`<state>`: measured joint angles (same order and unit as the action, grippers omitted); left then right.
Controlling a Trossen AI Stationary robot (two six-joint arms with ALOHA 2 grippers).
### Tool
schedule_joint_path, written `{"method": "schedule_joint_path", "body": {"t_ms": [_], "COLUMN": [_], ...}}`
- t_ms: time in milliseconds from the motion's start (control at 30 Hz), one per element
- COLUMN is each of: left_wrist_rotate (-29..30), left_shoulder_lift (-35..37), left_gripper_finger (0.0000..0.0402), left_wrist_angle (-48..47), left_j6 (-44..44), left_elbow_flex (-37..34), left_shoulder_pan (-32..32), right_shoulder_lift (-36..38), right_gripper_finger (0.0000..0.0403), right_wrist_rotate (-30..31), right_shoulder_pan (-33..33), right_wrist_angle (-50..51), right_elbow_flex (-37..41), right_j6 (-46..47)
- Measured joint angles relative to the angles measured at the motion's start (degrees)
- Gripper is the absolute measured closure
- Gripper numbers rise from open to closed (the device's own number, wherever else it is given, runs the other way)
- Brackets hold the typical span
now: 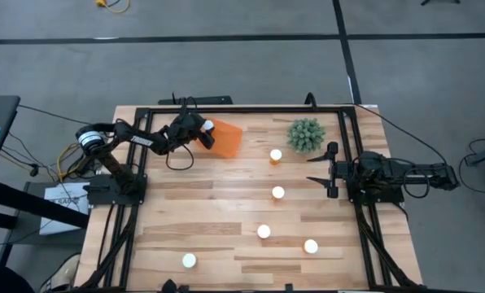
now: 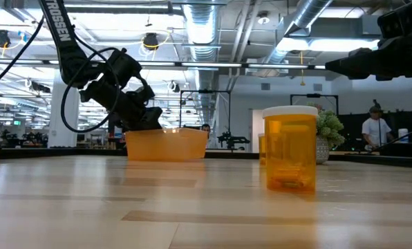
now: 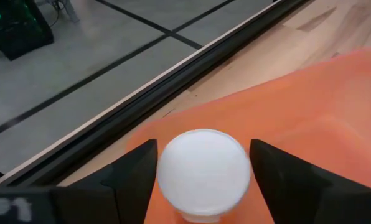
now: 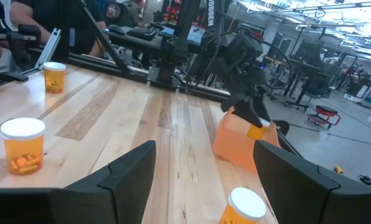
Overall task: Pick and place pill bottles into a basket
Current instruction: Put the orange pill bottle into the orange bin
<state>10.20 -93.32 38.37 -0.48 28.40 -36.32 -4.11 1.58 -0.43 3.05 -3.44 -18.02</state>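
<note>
Left gripper (image 1: 207,126) sits over the basket (image 1: 227,139) near the far edge of the table (image 1: 226,203), toward the left corner, and I see its fingers (image 3: 132,177) set narrowly on either side of a pill bottle (image 3: 203,171), open and no longer holding it. In my left wrist view the bottle rests in the orange basket, with the table's dark far rail (image 3: 173,87) just beyond. From the low view the arm comes down onto the basket's left end, and I cannot tell there whether the bottle touches the basket's bottom.

Right gripper (image 1: 324,170) waits at the right edge of the table, its fingers (image 4: 126,174) spread wide with nothing between them, pointing across the boards toward the basket.

I count five more bottles standing on the wood. One (image 1: 276,155) is just right of the basket, near the green spiky plant (image 1: 306,134) at the far edge. A second (image 1: 278,193) stands around the table's middle, a third (image 1: 264,231) a little nearer the front. A fourth (image 1: 311,246) is close to the front right, and the fifth (image 1: 189,260) stands alone by the front edge, left of centre. All are upright with caps on, well apart from each other.
</note>
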Motion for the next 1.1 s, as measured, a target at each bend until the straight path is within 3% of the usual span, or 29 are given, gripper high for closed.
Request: {"method": "schedule_joint_path", "body": {"t_ms": [233, 500, 733, 900, 1100], "left_wrist_rotate": [-1.36, -0.96, -6.68, -4.98, -1.73], "left_shoulder_lift": [1.86, 16.78, 34.51, 45.42, 54.11], "left_gripper_finger": [0.0132, 0.0132, 0.0132, 0.0132, 0.0132], "left_wrist_angle": [0.39, -3.08, -24.87, -44.14, -56.73], "left_j6": [0.86, 4.85, 5.47, 4.49, -0.95], "left_elbow_flex": [-0.17, -0.15, -0.11, -0.11, -0.11], "left_shoulder_pan": [0.47, 5.83, 14.35, 23.17, 35.49], "right_shoulder_lift": [0.01, 0.00, 0.00, 0.00, 0.01], "right_gripper_finger": [0.0138, 0.0138, 0.0138, 0.0138, 0.0138], "right_wrist_rotate": [0.00, 0.00, -0.02, -0.01, 0.00], "right_shoulder_pan": [0.00, 0.01, 0.02, 0.00, 0.00], "right_wrist_angle": [-0.02, 0.00, 0.00, 0.00, 0.00], "right_elbow_flex": [0.00, -0.01, 0.00, 0.00, 0.00], "right_j6": [-0.01, 0.02, -0.01, 0.00, 0.00]}}
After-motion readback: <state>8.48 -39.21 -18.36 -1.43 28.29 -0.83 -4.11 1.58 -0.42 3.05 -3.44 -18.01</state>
